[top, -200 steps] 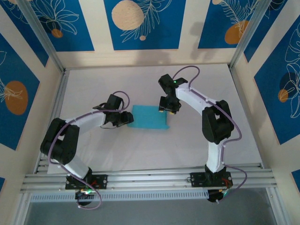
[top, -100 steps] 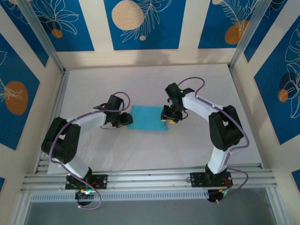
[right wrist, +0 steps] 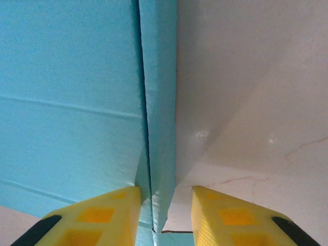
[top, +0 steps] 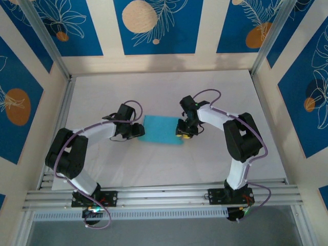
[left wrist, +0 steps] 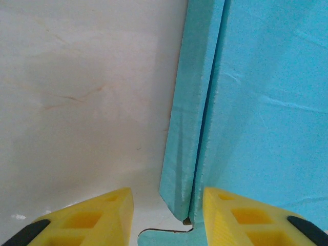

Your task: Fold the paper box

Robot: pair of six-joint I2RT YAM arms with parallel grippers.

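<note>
Two side flaps of the light-blue paper box [top: 163, 129], laid mid-table [top: 154, 92], are straddled by the left gripper [top: 140, 130] and right gripper [top: 181, 132], both with fingers held apart.

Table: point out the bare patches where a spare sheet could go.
Bare table runs between the paper box and the back wall, and again between the box and the front rail. Crowded: the box's two ends, where the left gripper and right gripper straddle its side flaps.
</note>
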